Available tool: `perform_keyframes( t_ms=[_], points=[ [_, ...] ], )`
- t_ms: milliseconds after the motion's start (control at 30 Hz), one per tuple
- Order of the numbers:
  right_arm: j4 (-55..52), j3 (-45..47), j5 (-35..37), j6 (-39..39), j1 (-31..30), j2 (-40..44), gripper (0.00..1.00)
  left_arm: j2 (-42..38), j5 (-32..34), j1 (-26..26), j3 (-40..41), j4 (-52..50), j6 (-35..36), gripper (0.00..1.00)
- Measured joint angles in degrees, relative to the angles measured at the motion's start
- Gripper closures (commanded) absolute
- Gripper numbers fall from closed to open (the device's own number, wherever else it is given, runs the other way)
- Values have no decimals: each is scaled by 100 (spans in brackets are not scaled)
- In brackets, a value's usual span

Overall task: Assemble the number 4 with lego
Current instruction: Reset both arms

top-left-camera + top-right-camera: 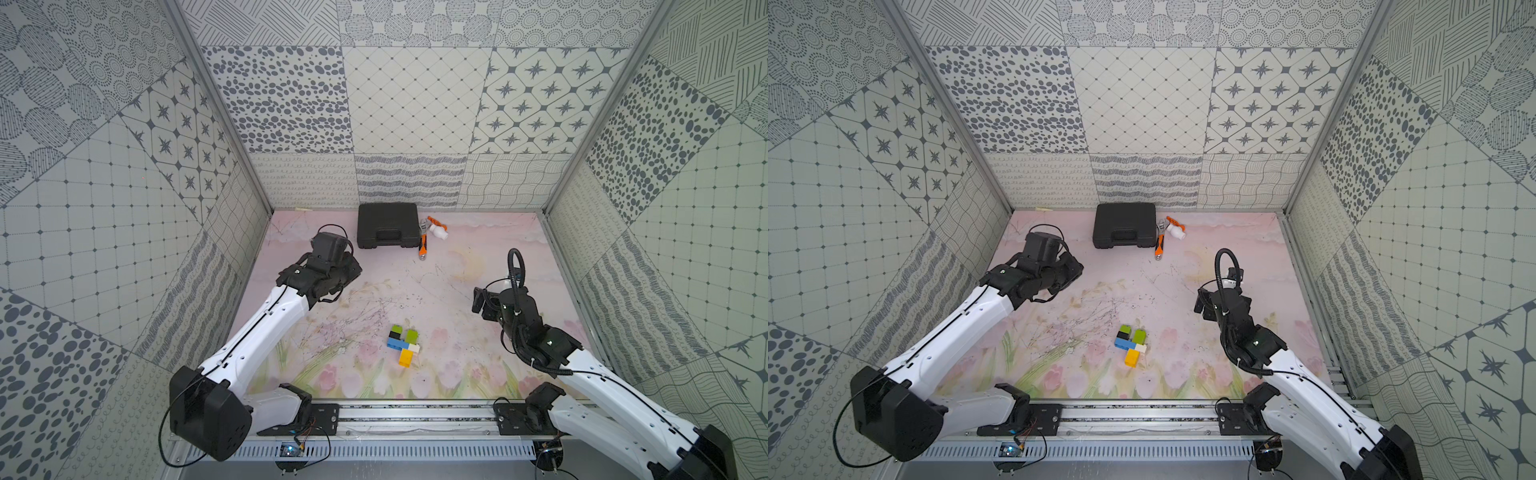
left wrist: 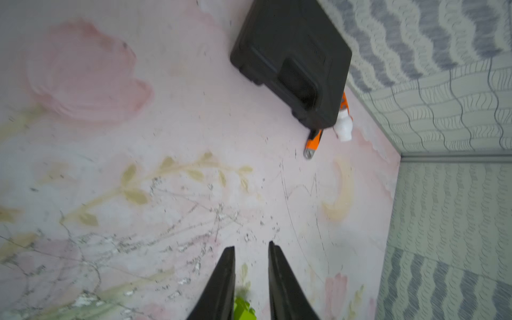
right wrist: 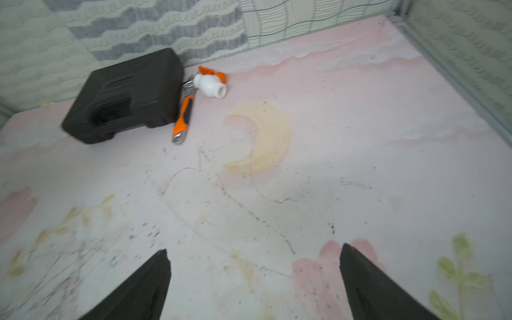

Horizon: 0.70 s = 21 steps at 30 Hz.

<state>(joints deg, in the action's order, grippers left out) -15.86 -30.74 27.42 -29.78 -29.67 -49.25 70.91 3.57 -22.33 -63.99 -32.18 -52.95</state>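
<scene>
**Both claws apart, figure free on the mat**

Right claw is seen spread wide; the left claw is parted narrowly, nothing clamped. A black case is set by the back wall, a wrench beside it. The number 4 is laid between the arms, untouched, near the front rail.

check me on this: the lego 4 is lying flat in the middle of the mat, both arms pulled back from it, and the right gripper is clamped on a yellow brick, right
Not quite. The right gripper holds nothing: the right wrist view shows its jaws spread wide over bare mat. The yellow bricks sit in the figure. The rest holds: in both top views the lego 4 lies flat mid-mat, both arms drawn back.
</scene>
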Motion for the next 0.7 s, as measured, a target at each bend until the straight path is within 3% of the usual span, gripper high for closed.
perform_keyframes(
  t_ms=[100,267,367,400,533,700],
  points=[
    [356,-57,258,33,968,-734,1,-96,776,413,232,505,942,47],
    [1073,155,1215,332,1921,-1228,1,254,1845,1003,1683,2070,2430,41],
    [1965,516,1644,608,2319,-1585,1,568,2238,1368,2402,2826,3001,18],
    [2225,610,1650,704,2446,-1799,1,636,2286,1473,2675,3126,3150,1],
    [3606,999,1032,1311,2723,-2511,1,693,2218,1766,3639,4238,3580,1],
    [4107,597,-920,1987,3101,-3064,1,1040,1963,2114,4732,6234,3724,1]
  ],
)
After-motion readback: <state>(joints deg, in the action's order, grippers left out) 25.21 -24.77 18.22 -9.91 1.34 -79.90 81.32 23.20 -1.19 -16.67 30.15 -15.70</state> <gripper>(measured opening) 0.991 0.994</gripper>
